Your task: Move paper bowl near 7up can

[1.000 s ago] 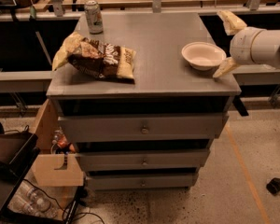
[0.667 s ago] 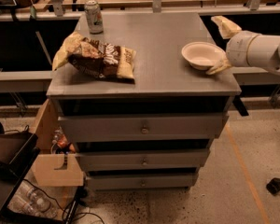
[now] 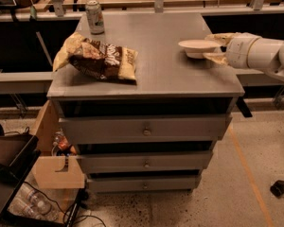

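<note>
Clasping paper bowl (image 3: 195, 45), claw (image 3: 213, 47) over tabletop (image 3: 170, 67), right

The gripper (image 3: 217, 47) sits against the right side of the paper bowl (image 3: 195, 45) and hides that stretch of its rim; whether it grips cannot be told. Right of the bowl, the arm (image 3: 260, 53) runs off the picture's edge. Far left of the bowl, the lettering on the 7up can (image 3: 94, 17) and the snack bag (image 3: 102, 58) is too blurred to read.
</note>
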